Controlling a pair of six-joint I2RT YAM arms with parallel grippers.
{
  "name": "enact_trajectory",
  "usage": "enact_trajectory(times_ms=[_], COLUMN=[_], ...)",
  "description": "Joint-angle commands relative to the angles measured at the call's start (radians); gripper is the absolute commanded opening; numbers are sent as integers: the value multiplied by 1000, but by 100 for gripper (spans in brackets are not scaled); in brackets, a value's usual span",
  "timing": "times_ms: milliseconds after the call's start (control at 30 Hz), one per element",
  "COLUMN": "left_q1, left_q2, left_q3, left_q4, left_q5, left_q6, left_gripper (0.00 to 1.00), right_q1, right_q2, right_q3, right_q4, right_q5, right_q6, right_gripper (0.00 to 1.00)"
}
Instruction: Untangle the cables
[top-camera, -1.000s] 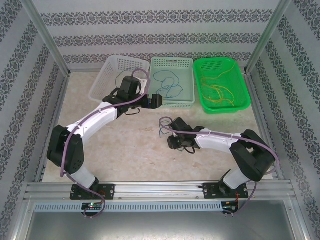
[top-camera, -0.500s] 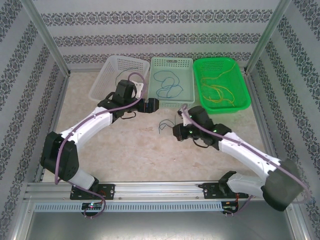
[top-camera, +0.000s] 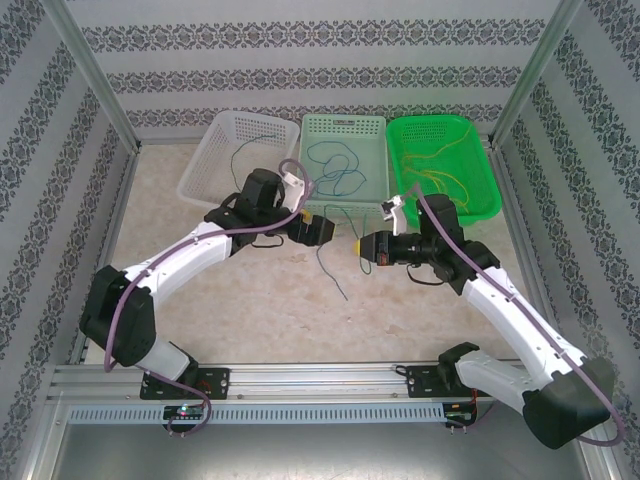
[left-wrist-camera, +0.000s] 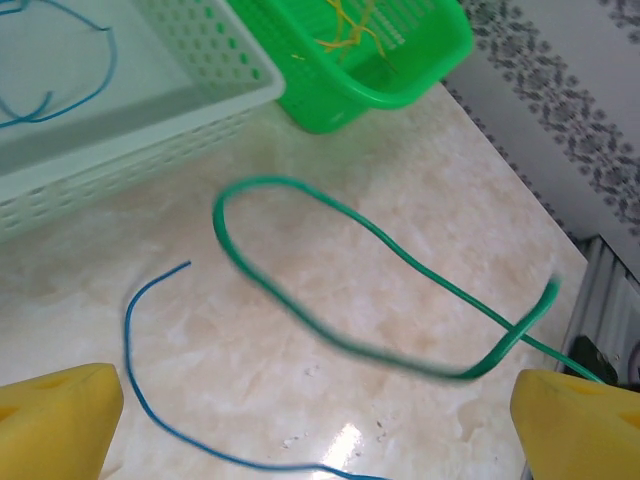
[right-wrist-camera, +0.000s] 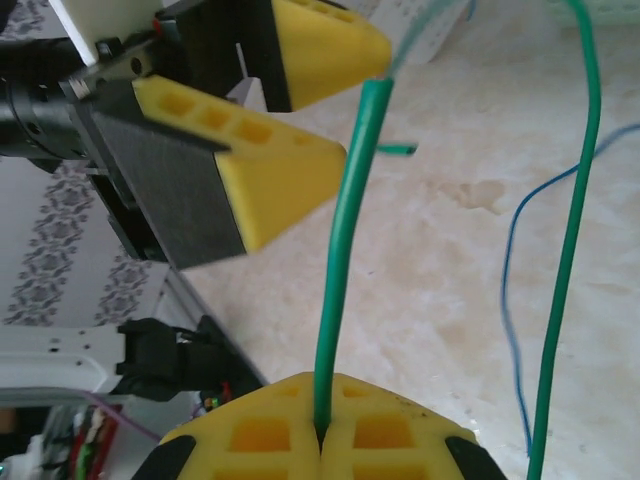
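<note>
My right gripper (right-wrist-camera: 320, 428) is pinched fully shut on the green cable (right-wrist-camera: 347, 250), which rises out of the seam between my fingertips; a second run of the same strand hangs beside it on the right. I take this for a lift, holding the cable clear of the table (top-camera: 230, 290) so that it hangs free of the blue cable (left-wrist-camera: 128, 330), which lies flat on the marble beneath. My left gripper (left-wrist-camera: 320, 420) stands wide open just across from the right one, fingertips pointed at the raised strand. Through its camera the green cable sags in a blurred loop between the two yellow fingers. I cannot tell whether the strand already runs between them or just in front. I judge this hand is placed to take a second hold, so the two grips can draw the loop apart. Farther out, three baskets line the back edge of the table: a pale basket (top-camera: 345, 120) with blue cables (top-camera: 335, 175) in it, a green basket (left-wrist-camera: 390, 90) with yellow cables (top-camera: 440, 175), and a white basket (top-camera: 205, 165) at the left. That reads as sorting by colour. Most of the work looks done, with these two loose strands left.
</note>
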Motion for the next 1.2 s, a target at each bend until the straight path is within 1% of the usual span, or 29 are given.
enact_trajectory(times_ms=[0, 67, 167, 367, 467, 600, 767, 967, 1167], left_q1=[-28, -37, -43, -52, -56, -63, -96, -143, -176], left_q2=[-38, -38, -56, -136, -179, -199, -183, -154, -111], left_q3=[-16, -19, -37, -82, -107, -120, -121, -108, -78], left_q4=[44, 40, 46, 41, 36, 23, 19, 4, -20], left_q5=[33, 18, -44, -274, -350, -341, -361, -344, -376], left_q6=[83, 99, 107, 160, 217, 302, 382, 487, 538], left_gripper=[100, 99, 97, 96, 97, 98, 98, 97, 97], right_q1=[-16, -21, -23, -39, -46, -53, -56, -57, -56], right_q2=[25, 34, 43, 52, 66, 89, 101, 94, 96], right_q3=[24, 22, 24, 15, 15, 19, 22, 14, 5], right_q4=[6, 13, 13, 21, 27, 33, 35, 38, 51], right_q5=[-94, -103, -115, -136, -150, -166, -187, -199, -215], right_q6=[36, 42, 45, 56, 64, 71, 77, 86, 98], right_gripper=[0, 0, 0, 0, 0, 0, 0, 0, 0])
